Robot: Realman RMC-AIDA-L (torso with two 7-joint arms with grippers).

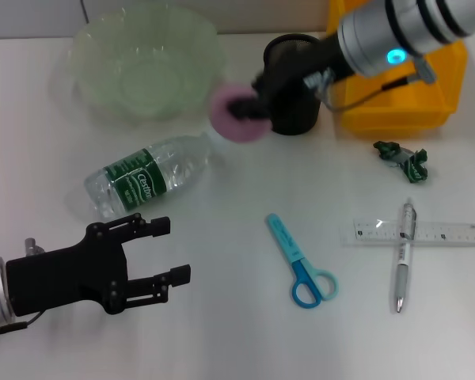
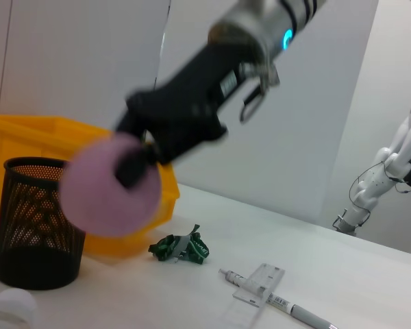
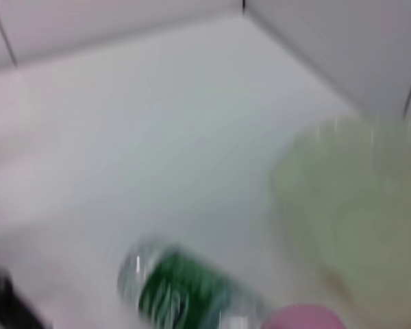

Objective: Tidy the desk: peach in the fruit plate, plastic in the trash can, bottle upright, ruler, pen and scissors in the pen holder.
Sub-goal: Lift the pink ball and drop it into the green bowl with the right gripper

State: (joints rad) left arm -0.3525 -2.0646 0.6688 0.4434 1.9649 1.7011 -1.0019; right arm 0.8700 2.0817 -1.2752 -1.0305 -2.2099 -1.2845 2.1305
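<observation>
Peach (image 1: pixel 236 116) sits clamped in your right gripper (image 1: pixel 249 105), above the bench, fruit plate (image 1: pixel 146 63) just beyond; left gripper (image 1: pixel 170 252) hangs released.

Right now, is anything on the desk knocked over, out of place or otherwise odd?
Yes. The water bottle lies on its side below the fruit plate. The pen lies crossed over the ruler, with the scissors loose beside them, and crumpled green plastic sits by the yellow bin. No spill or damage shows.
</observation>
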